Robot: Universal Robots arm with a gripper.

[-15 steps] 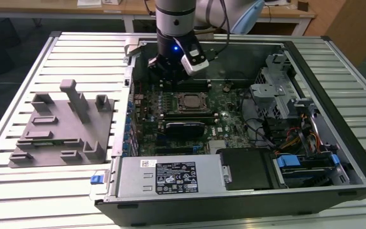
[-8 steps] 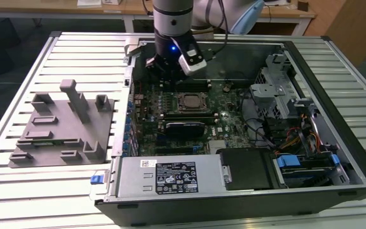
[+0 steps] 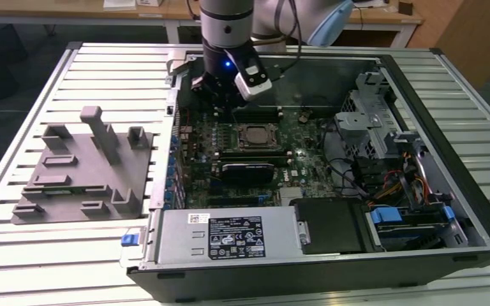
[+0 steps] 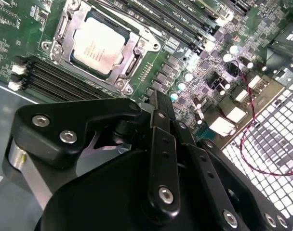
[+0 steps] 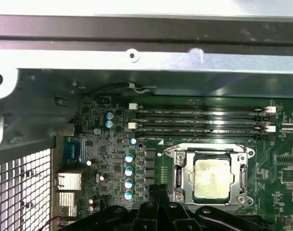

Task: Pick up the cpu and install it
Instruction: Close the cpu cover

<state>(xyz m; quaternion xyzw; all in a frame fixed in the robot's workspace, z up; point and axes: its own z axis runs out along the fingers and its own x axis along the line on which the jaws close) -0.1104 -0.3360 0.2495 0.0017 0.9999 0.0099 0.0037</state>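
pincer (image 3: pixel 227 107): closed, nothing in it; hangs over the motherboard (image 3: pixel 306 160) near the rear wall of the computer case (image 3: pixel 313 275)
cpu (image 4: pixel 98 45): lies flat inside the socket frame (image 5: pixel 182 176) at mid-board, silver top up; apart from the pincer tips
risk, contact: tips are close above the row of capacitors (image 5: pixel 129 171) and the memory slots (image 5: pixel 199 120); a low sideways sweep could likely clip them
risk, seating: if the chip sits askew, any downward press could bend socket contacts; seating cannot be judged from here
case contents: motherboard, power supply (image 3: pixel 228 237) at the front wall, drive bays and cables at the exterior view's right
grey fixture (image 3: pixel 83 172): on the bench (image 3: pixel 100 70) near the exterior view's left edge; slot contents unclear
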